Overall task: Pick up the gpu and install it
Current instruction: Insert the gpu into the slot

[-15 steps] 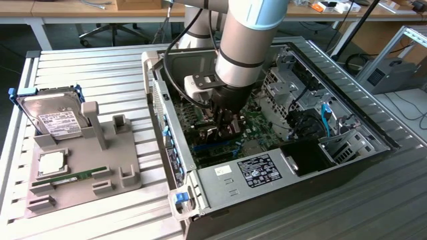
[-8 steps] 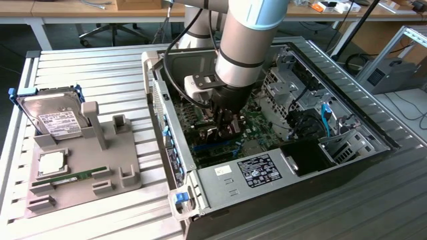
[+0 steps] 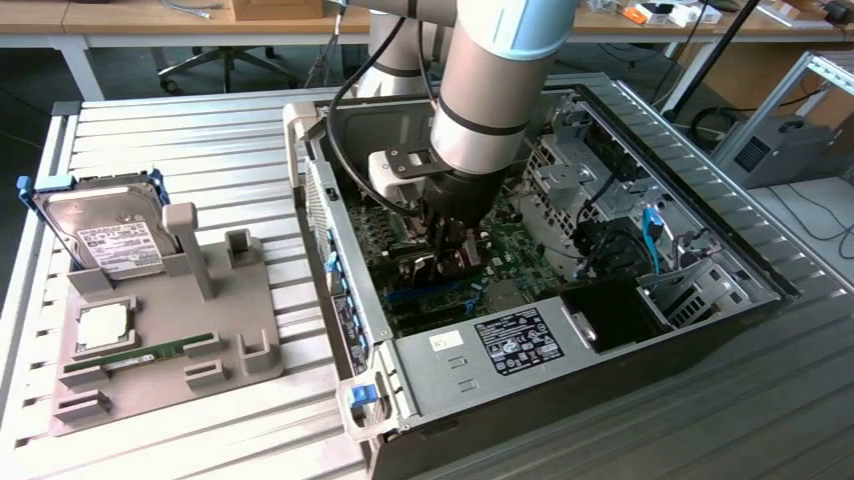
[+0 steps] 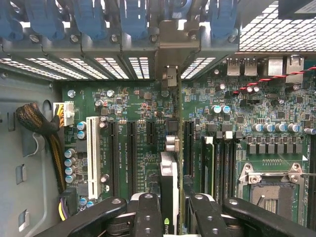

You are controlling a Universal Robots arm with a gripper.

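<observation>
The gpu [image 4: 169, 197] stood on edge between my fingers [image 4: 148, 217], held inside the open PC case [image 3: 747, 250], its thin body running toward the case's slotted rear wall and its metal end bracket [image 4: 170, 49] near the row of blue slot clips [image 4: 133, 19]. It hung just above the green motherboard [image 4: 143, 128], roughly in line w/ the black expansion slots [image 4: 131, 153]; whether its edge had touched a slot I couldn't tell. My read: a stiff, light card, but fragile, w/ exposed parts and a contact edge that wouldn't take side load, so the flat faces near mid-length were the place to hold it. My gripper [image 4: 170, 217] was mostly closed, pads clamped on the card's two faces. In the exterior view my arm [image 3: 501, 90] reached down into the case; on the exterior view's left, a grey fixture tray [image 3: 160, 340] held the hard drive [image 3: 114, 235] and a green RAM stick [image 3: 140, 355].
</observation>
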